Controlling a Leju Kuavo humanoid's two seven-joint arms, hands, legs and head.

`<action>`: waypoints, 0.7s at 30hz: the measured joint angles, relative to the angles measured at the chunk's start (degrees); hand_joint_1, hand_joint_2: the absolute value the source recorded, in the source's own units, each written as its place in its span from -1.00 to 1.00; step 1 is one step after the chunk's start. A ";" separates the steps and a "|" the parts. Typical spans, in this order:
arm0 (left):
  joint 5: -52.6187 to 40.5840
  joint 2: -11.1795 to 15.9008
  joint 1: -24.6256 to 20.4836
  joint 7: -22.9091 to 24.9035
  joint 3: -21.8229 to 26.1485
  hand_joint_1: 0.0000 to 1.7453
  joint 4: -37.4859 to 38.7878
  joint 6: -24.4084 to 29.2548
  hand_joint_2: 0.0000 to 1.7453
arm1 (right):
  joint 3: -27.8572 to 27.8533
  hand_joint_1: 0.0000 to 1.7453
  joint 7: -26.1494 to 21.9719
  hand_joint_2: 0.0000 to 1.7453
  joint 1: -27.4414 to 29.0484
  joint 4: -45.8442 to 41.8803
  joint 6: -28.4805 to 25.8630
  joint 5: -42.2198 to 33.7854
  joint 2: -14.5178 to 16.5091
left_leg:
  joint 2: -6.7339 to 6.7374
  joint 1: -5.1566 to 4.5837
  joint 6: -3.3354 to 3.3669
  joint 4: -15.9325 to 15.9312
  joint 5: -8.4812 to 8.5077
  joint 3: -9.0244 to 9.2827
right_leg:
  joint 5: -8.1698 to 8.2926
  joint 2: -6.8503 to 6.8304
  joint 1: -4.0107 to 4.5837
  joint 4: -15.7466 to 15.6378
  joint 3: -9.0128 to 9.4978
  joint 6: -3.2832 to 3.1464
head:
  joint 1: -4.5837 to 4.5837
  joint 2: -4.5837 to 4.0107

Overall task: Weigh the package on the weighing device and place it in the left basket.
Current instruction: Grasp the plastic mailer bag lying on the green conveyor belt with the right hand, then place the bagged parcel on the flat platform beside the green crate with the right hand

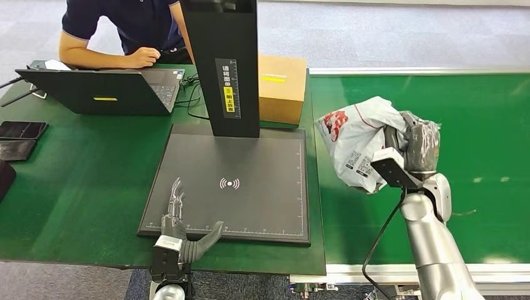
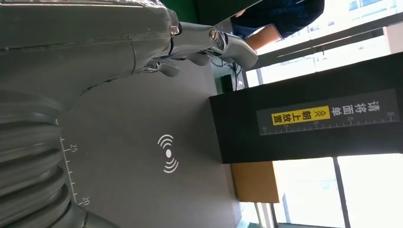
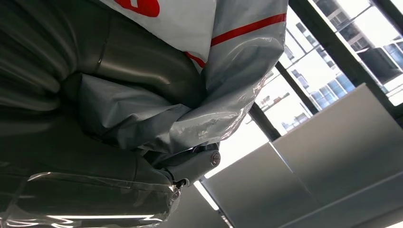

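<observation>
The package (image 1: 355, 142), a crumpled grey-and-white mailer bag with red print and a white label, hangs in the air over the green belt (image 1: 475, 119), at about three o'clock from the weighing device (image 1: 231, 181); the right hand (image 1: 417, 145) grips it from the bag's right side, fingers closed into the plastic; the right wrist view shows the grey film (image 3: 190, 123) bunched tight against the hand (image 3: 95, 156). The weighing device is a dark flat plate with a white signal mark at its middle and ruler marks along its edges; a black upright column (image 1: 222, 62) with a yellow label rises at its twelve o'clock edge. The left hand (image 1: 181, 225) rests at the plate's seven o'clock corner, fingers spread and straight, thumb out to the side, holding nothing. A cardboard box (image 1: 282, 87) stands just beside the column at two o'clock; a laptop (image 1: 100, 90) sits at ten o'clock, with a person (image 1: 125, 31) seated behind it; dark phones (image 1: 20, 131) lie at nine o'clock.
</observation>
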 joint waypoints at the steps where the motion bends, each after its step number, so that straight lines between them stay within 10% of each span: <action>1: -0.10 0.00 -0.10 0.00 -0.02 -1.00 0.00 -0.08 1.00 | 1.06 0.98 0.71 1.00 -1.36 -0.21 0.39 0.11 -0.23 | 0.00 0.00 0.00 0.00 0.00 -0.02 | 0.00 0.00 0.00 0.01 -0.01 0.00 | 0.00 0.00; 21: 3.71 1.89 -0.82 -0.02 -3.90 -1.00 0.00 4.72 1.00 | 23.63 0.93 9.49 1.00 -30.16 7.37 19.06 -11.22 5.98 | 0.00 0.01 -0.05 -0.01 0.06 -0.23 | 0.01 0.01 0.04 0.13 -0.25 -0.02 | -0.02 0.00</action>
